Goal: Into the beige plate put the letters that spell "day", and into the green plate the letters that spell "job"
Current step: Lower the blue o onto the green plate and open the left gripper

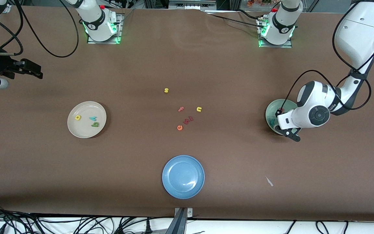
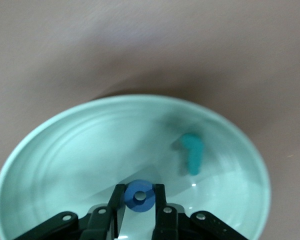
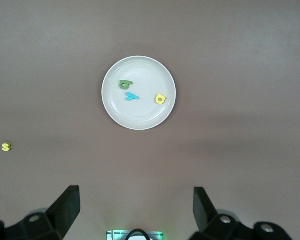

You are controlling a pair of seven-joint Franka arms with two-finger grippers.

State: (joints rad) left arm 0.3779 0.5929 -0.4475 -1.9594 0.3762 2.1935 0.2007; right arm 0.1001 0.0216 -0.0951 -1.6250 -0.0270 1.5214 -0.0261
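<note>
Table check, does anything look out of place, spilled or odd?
One small oddity: a pale scrap lies on the bare table, nearer the front camera than the green plate, toward the left arm's end. It resembles no letter. Nothing looks spilled or damaged.

Left tool (image 2: 139,200) low, fingers pinched; right tool (image 3: 136,210) apparently waiting high, fingers spread wide.

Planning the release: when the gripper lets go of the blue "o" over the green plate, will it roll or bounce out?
Probably not. The "o", pinched in the left gripper, looks like light, soft foam, so it should land dead. It sits low over the green plate, whose raised rim should stop any roll. The "j" already lies flat inside.
</note>
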